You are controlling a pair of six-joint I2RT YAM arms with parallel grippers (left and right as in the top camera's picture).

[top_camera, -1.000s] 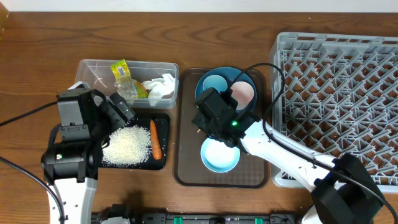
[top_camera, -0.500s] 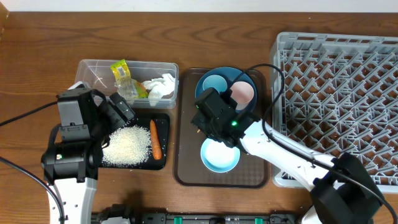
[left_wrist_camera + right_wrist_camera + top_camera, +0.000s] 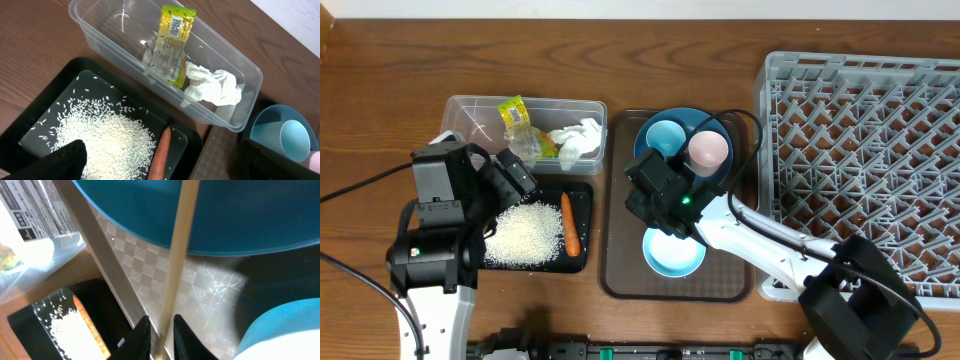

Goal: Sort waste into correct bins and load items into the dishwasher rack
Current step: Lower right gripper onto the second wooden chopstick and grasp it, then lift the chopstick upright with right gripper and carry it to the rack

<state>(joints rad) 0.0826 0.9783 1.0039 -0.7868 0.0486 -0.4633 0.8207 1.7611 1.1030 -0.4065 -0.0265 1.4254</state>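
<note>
Right tool (image 3: 161, 331) is closing on a wooden chopstick (image 3: 179, 240), jaws nearly closed.

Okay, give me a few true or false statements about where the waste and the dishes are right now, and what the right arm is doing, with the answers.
1. The carrot lies in the black tray beside the rice. True.
2. The snack wrapper is in the black tray. False: it is in the clear tub with the tissue.
3. The pink cup sits on the dark blue plate. True.
4. The bowl is already in the dishwasher rack. False: it sits on the brown tray.
5. The right end effector is closing on a wooden chopstick. True.
</note>
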